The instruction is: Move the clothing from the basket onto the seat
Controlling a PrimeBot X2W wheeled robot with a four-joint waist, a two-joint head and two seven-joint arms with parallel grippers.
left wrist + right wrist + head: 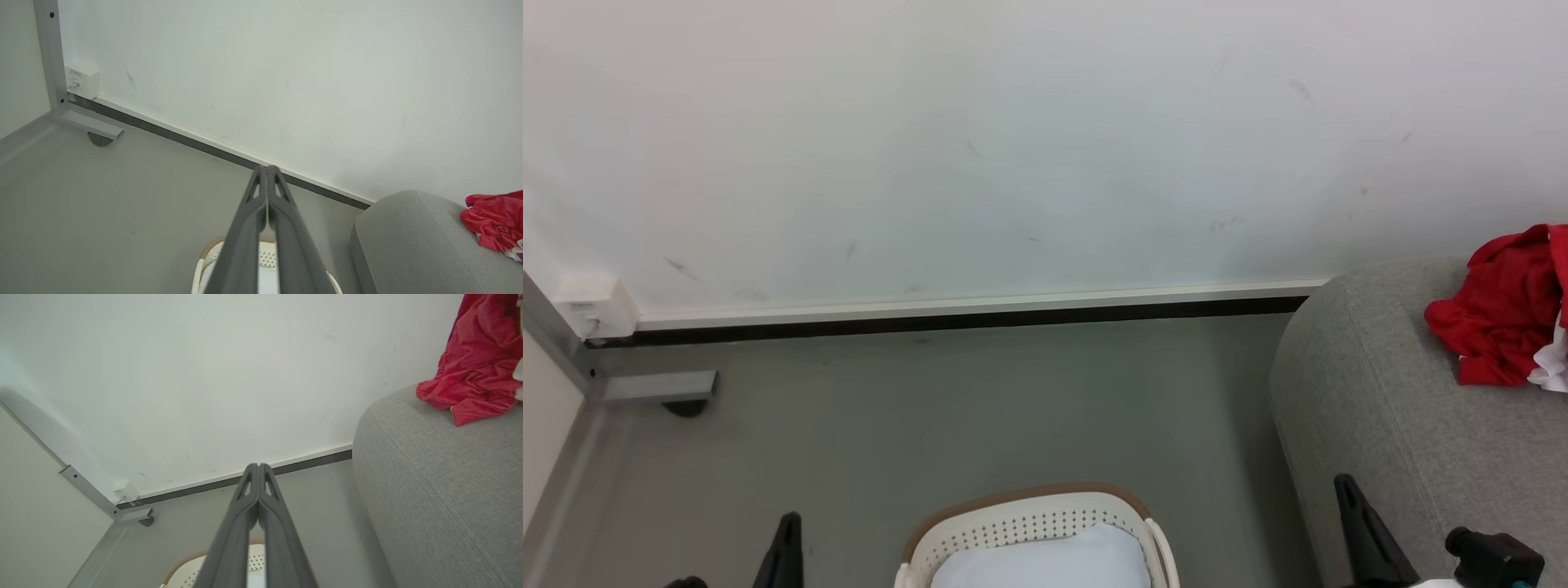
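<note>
While the clothing (1499,306) lies on the seat (1372,425), the basket (1029,523) sits near.
Left gripper (266,169), right gripper (258,466): pinched together, empty.

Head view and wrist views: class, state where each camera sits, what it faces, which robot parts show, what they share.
Head view: on the head, facing down at the cream-white plastic basket; left end effector, right end effector at bottom.
Left wrist view: on that wrist, along its shut fingers toward the white wall.
Right wrist view: likewise, right wrist.
Shared: bright red fabric clothing on the light-grey upholstered seat.
</note>
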